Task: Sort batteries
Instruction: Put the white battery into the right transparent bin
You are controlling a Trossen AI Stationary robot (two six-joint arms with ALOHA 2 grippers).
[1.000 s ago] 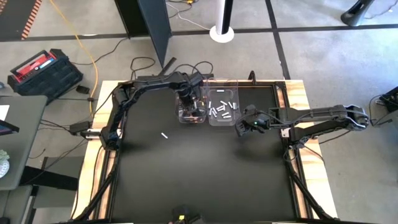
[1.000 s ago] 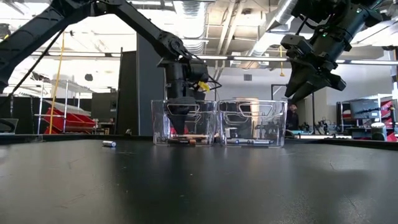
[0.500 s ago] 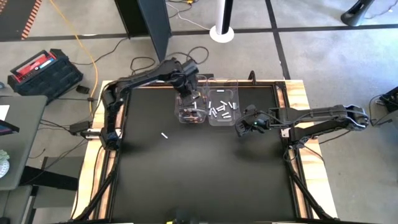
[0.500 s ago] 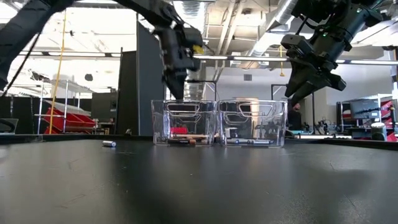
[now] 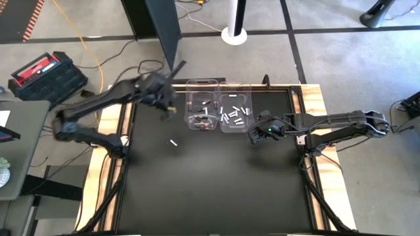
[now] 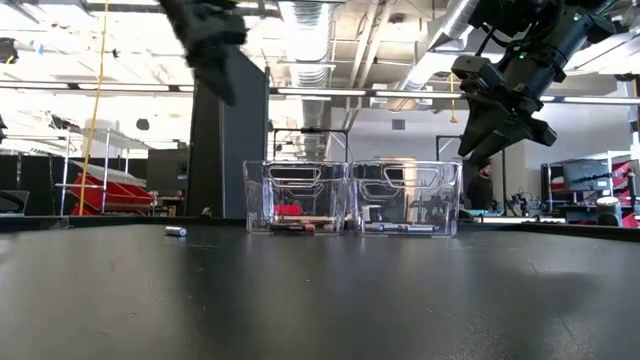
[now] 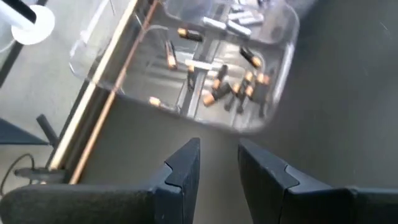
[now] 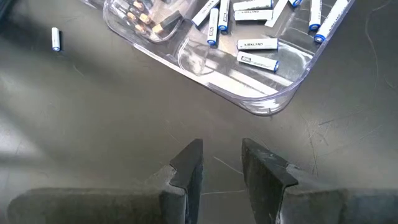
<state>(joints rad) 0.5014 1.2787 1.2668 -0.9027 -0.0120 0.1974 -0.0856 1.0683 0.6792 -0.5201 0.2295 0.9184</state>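
Two clear bins stand side by side at the far middle of the table. The left bin (image 5: 202, 111) holds dark, copper-tipped batteries (image 7: 236, 90). The right bin (image 5: 235, 113) holds white batteries (image 8: 255, 43). One white battery (image 5: 174, 142) lies alone on the black mat, nearer than the bins and to their left (image 6: 175, 231). My left gripper (image 5: 167, 107) hangs high in the air left of the bins (image 6: 215, 60); it is open and empty (image 7: 217, 152). My right gripper (image 5: 252, 136) hovers to the right of the bins and nearer than them (image 6: 485, 135), open and empty (image 8: 222, 149).
The black mat (image 5: 216, 183) is bare across its near half. A wooden frame (image 5: 318, 131) runs around the table. Cables and a red-and-black case (image 5: 46, 75) lie on the floor beyond the left edge.
My left gripper has risen out of the left bin, where it reached in a second ago. It has then swung up and toward the table's left edge, well clear of the bins. Bins and batteries have stayed put.
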